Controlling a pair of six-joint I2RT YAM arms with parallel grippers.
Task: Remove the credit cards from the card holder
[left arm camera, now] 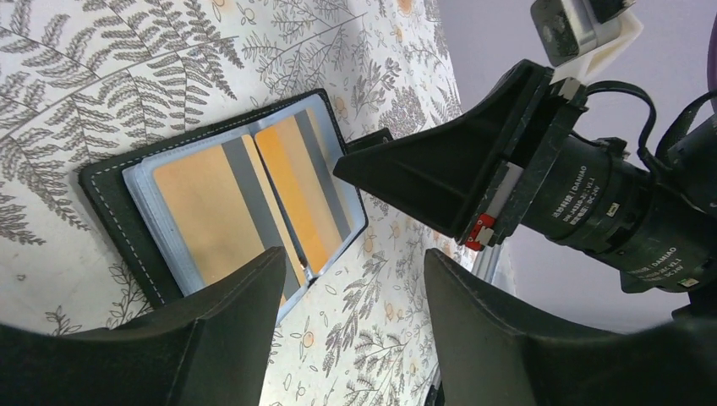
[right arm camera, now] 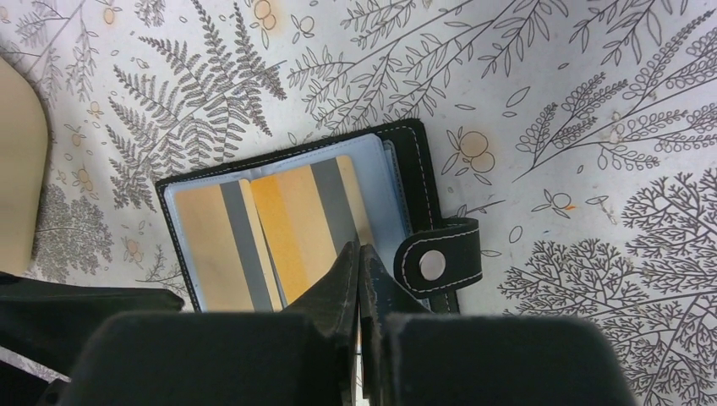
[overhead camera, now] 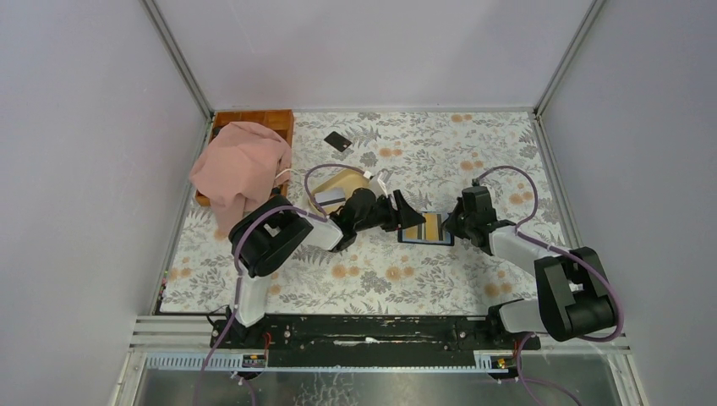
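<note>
The card holder (overhead camera: 427, 229) lies open on the patterned table, black outside and blue-grey inside. It also shows in the left wrist view (left arm camera: 110, 182) and the right wrist view (right arm camera: 414, 161). Its clear sleeves hold orange credit cards (right arm camera: 292, 224) with grey stripes. A thin black card (overhead camera: 337, 140) lies on the table farther back. My left gripper (overhead camera: 407, 216) is open and empty at the holder's left edge (left arm camera: 353, 258). My right gripper (overhead camera: 450, 223) is shut, its tips (right arm camera: 359, 251) resting on the holder's right page beside the strap with the stud (right arm camera: 433, 265).
A beige dish (overhead camera: 348, 180) sits just left of the holder with a striped card-like thing in it; its rim shows in the right wrist view (right arm camera: 17, 169). A pink cloth (overhead camera: 241, 165) drapes over a wooden tray (overhead camera: 275, 120) at the back left. Walls enclose the table.
</note>
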